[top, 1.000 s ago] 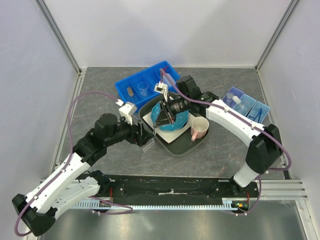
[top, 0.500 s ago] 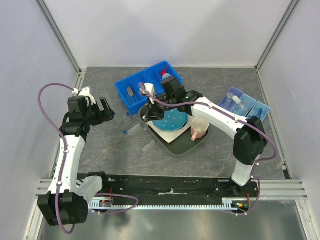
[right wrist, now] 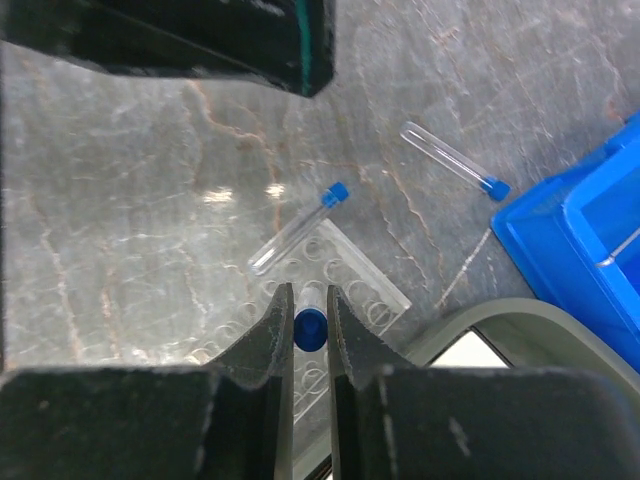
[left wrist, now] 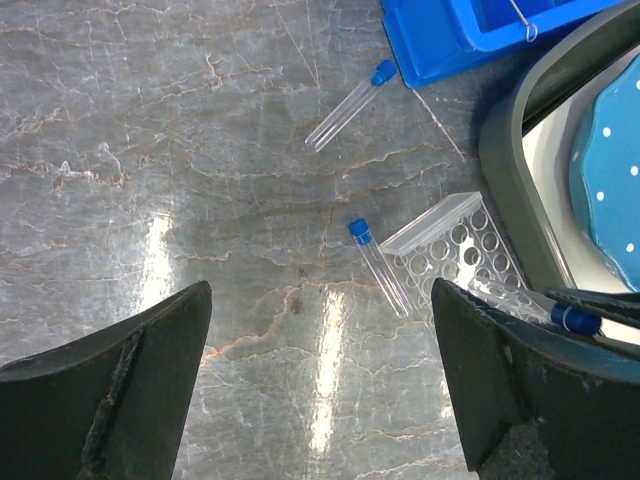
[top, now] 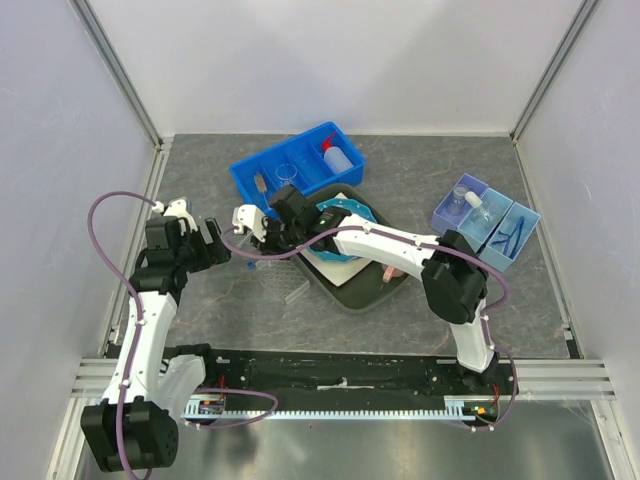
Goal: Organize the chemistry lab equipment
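My right gripper (right wrist: 311, 300) is shut on a blue-capped vial (right wrist: 311, 328), held strongly tilted just above the clear rack (right wrist: 345, 285). In the top view this gripper (top: 268, 243) hangs left of the black tray. Two more blue-capped vials lie flat on the table: one (left wrist: 380, 268) beside the rack (left wrist: 455, 255), the other (left wrist: 345, 105) farther off. My left gripper (left wrist: 320, 290) is open over bare table, left of the rack (top: 296, 290); the top view puts it (top: 215, 245) near the left wall.
A blue bin (top: 250, 170) at the back holds a white squeeze bottle (top: 340, 157), a beaker (top: 287, 172) and a brush (top: 260, 185). The black tray (top: 350, 295) carries the blue dotted plate (top: 335, 210). Light-blue trays (top: 462, 188) sit at the right.
My right arm has swung left from the tray to over the rack with the vial. My left arm pulled back from the tray to the left and opened wide.
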Action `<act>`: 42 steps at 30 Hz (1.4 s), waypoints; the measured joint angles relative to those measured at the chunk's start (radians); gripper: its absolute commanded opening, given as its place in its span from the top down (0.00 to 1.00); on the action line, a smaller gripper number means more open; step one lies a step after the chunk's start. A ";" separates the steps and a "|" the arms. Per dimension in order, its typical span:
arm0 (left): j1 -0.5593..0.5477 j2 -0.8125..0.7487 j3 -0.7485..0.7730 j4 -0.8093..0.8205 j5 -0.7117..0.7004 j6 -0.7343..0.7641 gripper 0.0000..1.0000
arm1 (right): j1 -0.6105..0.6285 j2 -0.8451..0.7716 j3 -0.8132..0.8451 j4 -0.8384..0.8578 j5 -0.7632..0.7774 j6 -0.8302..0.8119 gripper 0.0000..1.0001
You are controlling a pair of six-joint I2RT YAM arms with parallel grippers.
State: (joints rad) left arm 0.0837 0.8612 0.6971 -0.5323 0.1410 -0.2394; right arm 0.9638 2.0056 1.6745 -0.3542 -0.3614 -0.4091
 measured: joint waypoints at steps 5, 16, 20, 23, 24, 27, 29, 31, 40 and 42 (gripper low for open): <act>0.000 0.034 0.000 0.023 0.000 0.002 0.07 | 0.000 0.031 0.007 0.023 0.079 -0.006 0.87; 0.000 0.055 0.000 0.034 0.011 0.002 0.07 | -0.005 0.053 0.015 0.054 0.179 -0.006 0.86; 0.000 0.055 0.000 0.034 0.019 0.002 0.07 | -0.005 0.053 0.015 0.055 0.192 -0.003 0.86; 0.000 0.055 0.000 0.034 0.019 0.002 0.07 | -0.006 0.055 0.015 0.055 0.200 0.000 0.86; 0.000 0.055 0.000 0.034 0.019 0.002 0.07 | -0.007 0.055 0.015 0.055 0.202 0.002 0.86; 0.000 0.055 0.000 0.034 0.021 0.002 0.07 | -0.011 0.055 0.014 0.055 0.203 0.008 0.86; 0.000 0.055 0.000 0.034 0.022 0.002 0.07 | -0.013 0.055 0.011 0.056 0.203 0.012 0.86; 0.000 0.055 0.000 0.034 0.023 0.002 0.07 | -0.016 0.055 0.005 0.058 0.201 0.017 0.86; 0.000 0.055 0.000 0.034 0.027 0.002 0.07 | -0.031 0.077 0.001 0.061 0.180 0.050 0.85; 0.000 0.055 0.000 0.034 0.027 0.002 0.07 | -0.033 0.086 0.001 0.061 0.173 0.058 0.84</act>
State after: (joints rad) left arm 0.0837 0.9161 0.6971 -0.4984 0.1677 -0.2371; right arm 0.9306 2.0914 1.6756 -0.2928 -0.1886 -0.3511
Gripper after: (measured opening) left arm 0.931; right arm 0.173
